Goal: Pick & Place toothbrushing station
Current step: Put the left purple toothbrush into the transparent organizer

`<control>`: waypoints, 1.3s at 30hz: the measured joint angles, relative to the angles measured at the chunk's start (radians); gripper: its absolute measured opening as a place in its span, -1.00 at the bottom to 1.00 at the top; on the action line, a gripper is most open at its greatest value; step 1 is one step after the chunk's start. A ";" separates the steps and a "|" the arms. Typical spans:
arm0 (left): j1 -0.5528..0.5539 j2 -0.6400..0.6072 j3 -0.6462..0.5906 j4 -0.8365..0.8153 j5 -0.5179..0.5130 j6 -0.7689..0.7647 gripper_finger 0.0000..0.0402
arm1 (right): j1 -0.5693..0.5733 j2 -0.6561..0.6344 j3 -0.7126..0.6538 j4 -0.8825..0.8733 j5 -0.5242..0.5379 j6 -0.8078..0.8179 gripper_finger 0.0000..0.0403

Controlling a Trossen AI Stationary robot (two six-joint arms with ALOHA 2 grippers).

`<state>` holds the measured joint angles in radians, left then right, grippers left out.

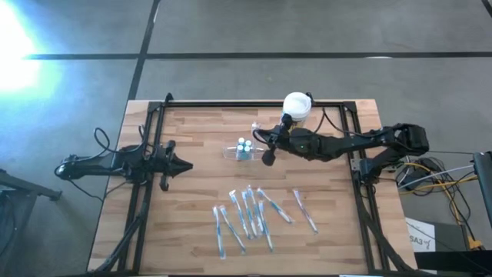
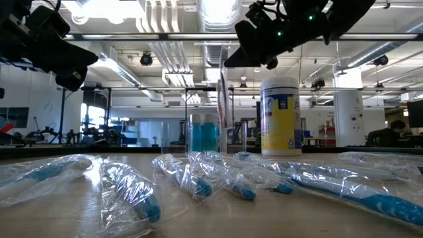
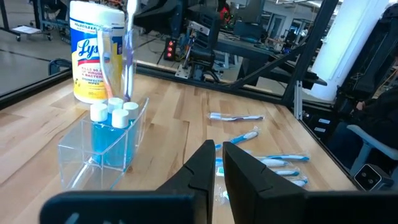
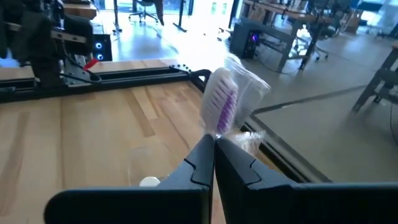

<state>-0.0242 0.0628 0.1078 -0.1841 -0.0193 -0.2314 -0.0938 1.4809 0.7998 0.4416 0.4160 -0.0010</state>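
right claw (image 4: 213, 142) clamped on purple-bristled wrapped toothbrush (image 4: 222, 106), held upright over clear rectangular plastic holder (image 1: 240, 151) mid-bench (for slotting in, I judge) | left claw (image 3: 219, 151) together, waiting at bench's left edge

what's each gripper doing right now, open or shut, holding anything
Left gripper: shut, holding nothing, waiting over the table's left side.
Right gripper: shut on a wrapped purple toothbrush, above the clear holder.
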 joint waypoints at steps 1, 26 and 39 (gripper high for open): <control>0.000 0.000 0.000 0.000 0.000 0.000 -0.83 | -0.003 0.007 0.000 0.000 0.000 0.009 -0.96; 0.000 0.000 0.000 -0.004 0.000 -0.004 -0.82 | -0.012 0.144 -0.052 0.015 0.023 0.106 -0.96; 0.000 0.000 0.000 -0.004 0.000 -0.004 -0.83 | -0.013 0.134 -0.052 0.002 0.024 0.170 -0.95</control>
<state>-0.0242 0.0631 0.1078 -0.1883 -0.0196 -0.2356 -0.1066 1.6151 0.7475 0.4436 0.4400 0.1690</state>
